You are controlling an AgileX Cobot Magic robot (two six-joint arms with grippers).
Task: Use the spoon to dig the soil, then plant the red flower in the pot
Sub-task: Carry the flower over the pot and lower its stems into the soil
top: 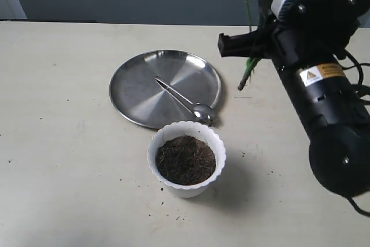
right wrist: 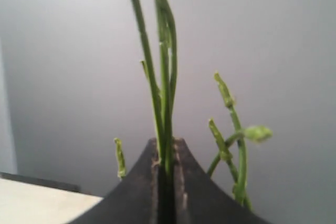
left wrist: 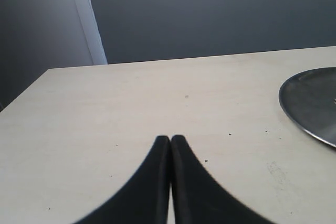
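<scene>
The white scalloped pot (top: pixel 186 186) stands near the table's front, filled with dark fibrous soil (top: pixel 185 159). Just behind it the steel spoon (top: pixel 184 102) lies on the round steel plate (top: pixel 139 85), its bowl by the plate's near rim. My right gripper (right wrist: pixel 166 145) is shut on the green stems (right wrist: pixel 164 87) of the red flower, held above the table at the right; stem ends (top: pixel 248 70) hang below the black fingers (top: pixel 240 45). Red petals are out of view. My left gripper (left wrist: pixel 170 139) is shut and empty over bare table, left of the plate (left wrist: pixel 315 103).
The right arm's black body (top: pixel 324 108) fills the right side of the exterior view. Small crumbs of soil (top: pixel 173 215) dot the tabletop around the pot. A grey wall lies behind the table's far edge.
</scene>
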